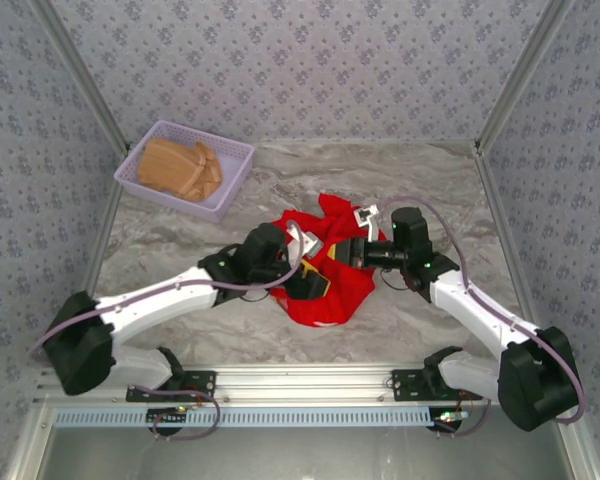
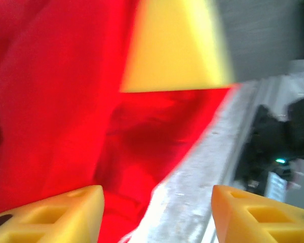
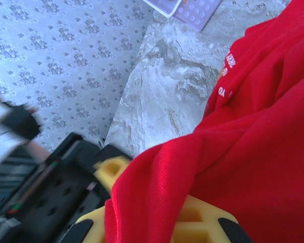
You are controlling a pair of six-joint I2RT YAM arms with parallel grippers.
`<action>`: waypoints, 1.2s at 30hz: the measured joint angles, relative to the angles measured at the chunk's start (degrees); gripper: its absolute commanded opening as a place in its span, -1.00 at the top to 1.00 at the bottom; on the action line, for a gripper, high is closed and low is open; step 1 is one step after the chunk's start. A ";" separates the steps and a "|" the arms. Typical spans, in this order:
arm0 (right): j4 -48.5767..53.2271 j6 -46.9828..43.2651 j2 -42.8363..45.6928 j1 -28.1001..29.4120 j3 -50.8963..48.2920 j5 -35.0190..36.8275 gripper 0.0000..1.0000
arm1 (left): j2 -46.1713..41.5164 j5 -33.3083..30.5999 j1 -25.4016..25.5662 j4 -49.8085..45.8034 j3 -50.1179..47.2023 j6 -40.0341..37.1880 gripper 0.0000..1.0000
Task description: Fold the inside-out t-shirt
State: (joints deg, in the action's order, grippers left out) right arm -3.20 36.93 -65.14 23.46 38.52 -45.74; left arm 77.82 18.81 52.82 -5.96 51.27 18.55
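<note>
The inside-out t-shirt (image 1: pixel 325 300) is a crumpled bright red heap at the middle of the marble table (image 1: pixel 450 190). My left gripper (image 1: pixel 312 281) sits over its left part, and my right gripper (image 1: pixel 353 250) meets it from the right. In the left wrist view the left gripper (image 2: pixel 157 215) is open, its yellow fingertips (image 2: pixel 66 215) apart over the edge of the red cloth (image 2: pixel 55 101), with nothing between them. In the right wrist view the right gripper (image 3: pixel 147 220) is shut on a fold of the t-shirt (image 3: pixel 243 152). White lettering (image 3: pixel 225 76) shows on the cloth further off.
A lilac basket (image 1: pixel 185 170) at the back left holds a folded tan garment (image 1: pixel 180 168). Patterned walls close in the table on three sides. Bare marble lies to the right and in front of the shirt. The two grippers are very close together.
</note>
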 measured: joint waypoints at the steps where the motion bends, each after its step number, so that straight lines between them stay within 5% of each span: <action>1: 1.75 -0.57 0.28 -0.42 0.57 -0.17 1.00 | 0.94 -3.13 0.11 -0.87 0.61 -0.66 -0.28; 6: 8.13 -3.87 1.95 -1.99 2.47 -1.14 1.00 | 1.57 -14.78 0.17 -3.06 2.45 -3.93 -0.39; 11: 11.67 -8.04 2.05 -2.08 3.91 -4.63 1.00 | 6.78 -15.54 0.17 -2.93 6.73 -7.61 -0.35; 18: 21.24 -16.50 3.76 -3.67 6.95 -5.73 1.00 | 12.15 -0.42 -2.69 -3.32 9.73 -9.68 0.87; 23: 29.94 -23.08 5.75 -4.26 10.99 7.32 0.88 | 8.76 16.68 -8.11 0.33 7.65 -6.64 1.00; 27: 33.73 -25.42 4.83 -2.54 13.00 20.79 0.41 | 4.46 25.75 -9.53 3.98 5.25 -3.28 1.00; 33: 40.02 -26.36 5.40 3.48 15.47 39.01 0.16 | 1.38 26.77 -13.09 7.06 2.99 4.66 1.00; 36: 41.35 -27.54 10.45 8.13 15.45 42.16 0.07 | 1.40 24.85 -15.06 7.04 2.99 8.70 1.00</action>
State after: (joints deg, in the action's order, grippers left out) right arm 38.15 9.39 -54.70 31.59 53.98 -3.57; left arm 79.22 43.66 37.76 1.08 54.26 27.24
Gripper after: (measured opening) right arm 0.442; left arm 0.058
